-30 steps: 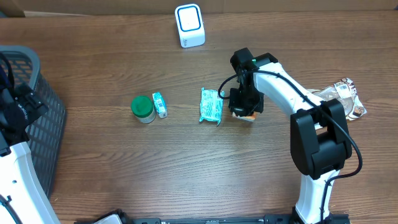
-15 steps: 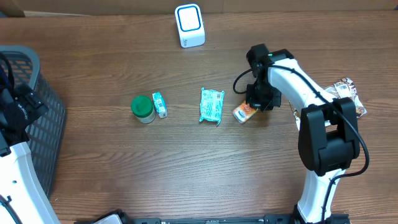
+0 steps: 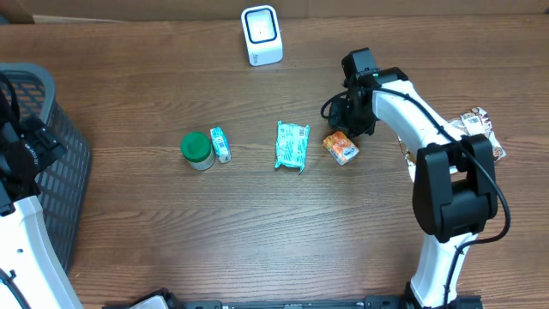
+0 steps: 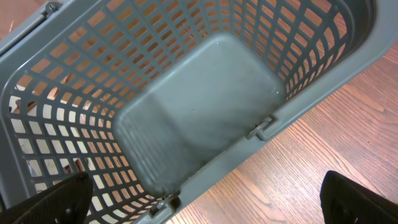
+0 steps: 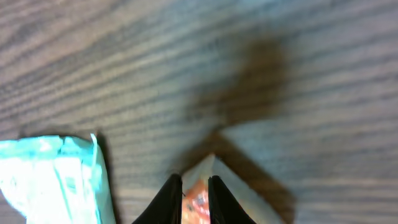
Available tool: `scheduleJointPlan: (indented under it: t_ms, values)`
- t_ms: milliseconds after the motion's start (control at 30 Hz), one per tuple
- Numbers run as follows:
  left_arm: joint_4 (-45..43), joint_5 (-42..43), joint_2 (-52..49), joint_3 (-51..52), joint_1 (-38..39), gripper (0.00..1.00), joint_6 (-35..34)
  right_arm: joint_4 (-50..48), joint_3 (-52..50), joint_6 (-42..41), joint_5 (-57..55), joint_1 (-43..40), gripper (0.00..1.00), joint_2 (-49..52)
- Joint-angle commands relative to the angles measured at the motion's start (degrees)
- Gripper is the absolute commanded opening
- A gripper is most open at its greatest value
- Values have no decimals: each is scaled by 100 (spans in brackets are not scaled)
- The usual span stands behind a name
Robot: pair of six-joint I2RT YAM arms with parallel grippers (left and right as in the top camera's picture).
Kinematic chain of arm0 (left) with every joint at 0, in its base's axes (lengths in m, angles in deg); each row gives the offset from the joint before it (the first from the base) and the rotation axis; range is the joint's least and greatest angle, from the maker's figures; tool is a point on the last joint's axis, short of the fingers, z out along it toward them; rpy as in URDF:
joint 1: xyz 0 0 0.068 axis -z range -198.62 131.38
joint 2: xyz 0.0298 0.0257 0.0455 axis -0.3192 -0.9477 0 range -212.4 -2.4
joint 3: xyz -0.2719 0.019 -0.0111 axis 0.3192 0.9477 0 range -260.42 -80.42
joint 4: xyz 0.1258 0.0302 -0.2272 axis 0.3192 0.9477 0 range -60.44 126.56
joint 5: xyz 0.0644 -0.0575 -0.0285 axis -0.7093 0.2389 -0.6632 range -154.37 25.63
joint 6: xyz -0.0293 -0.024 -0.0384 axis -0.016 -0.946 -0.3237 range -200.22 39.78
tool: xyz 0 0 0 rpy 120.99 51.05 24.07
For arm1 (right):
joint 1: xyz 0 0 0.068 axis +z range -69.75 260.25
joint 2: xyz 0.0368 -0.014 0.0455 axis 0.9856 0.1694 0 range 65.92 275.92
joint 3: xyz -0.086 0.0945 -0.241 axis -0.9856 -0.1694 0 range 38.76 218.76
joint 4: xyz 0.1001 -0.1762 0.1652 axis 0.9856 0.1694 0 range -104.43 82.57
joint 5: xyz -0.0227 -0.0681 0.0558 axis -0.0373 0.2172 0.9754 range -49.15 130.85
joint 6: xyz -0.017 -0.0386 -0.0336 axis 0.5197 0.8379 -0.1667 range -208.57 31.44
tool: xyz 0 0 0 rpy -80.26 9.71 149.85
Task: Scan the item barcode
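Overhead: right hand [image 3: 351,120] is low at the tabletop [image 3: 257,223], with the orange packet [image 3: 341,147] lying tilted directly at its tips. Right wrist view: fingers [image 5: 173,195] are nearly together with only a narrow slit. The packet's pale corner shows through that slit and pokes out past the tips, but the packet lies loose on the table. Teal packet [image 3: 292,146] is just left of the hand, close to the orange one but apart from it. White barcode scanner [image 3: 262,34] with a blue-ringed face stands well ahead and left of the hand, near the far edge. Further left past the teal packet, a small green-white box [image 3: 220,144] sits right against a green-lidded jar [image 3: 196,149]. A crinkled bag [image 3: 477,135] lies well to the hand's right, beyond the arm. Left hand [image 4: 205,202] is released, tips spread wide, hanging over the rim of the grey basket [image 4: 205,112] and looking down into it.
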State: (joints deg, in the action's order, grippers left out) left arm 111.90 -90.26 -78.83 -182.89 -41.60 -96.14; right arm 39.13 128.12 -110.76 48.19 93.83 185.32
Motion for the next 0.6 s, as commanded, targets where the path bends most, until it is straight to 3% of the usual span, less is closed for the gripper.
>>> scheduleJointPlan:
  t_ms: [0,133,267,567]
  values:
    - [-2,7,-9,-48,-24,99,92,151,157,251,538,-369,19,-413]
    - [-2,7,-9,-50,-24,100,94,612,157,1003,868,-732,27,-691]
    - [-2,7,-9,-48,-24,99,94,813,-37,1729,1045,-892,44,-599]
    - [-4,7,-9,-50,-24,100,94,103,-804,2100,1528,-911,33,-293]
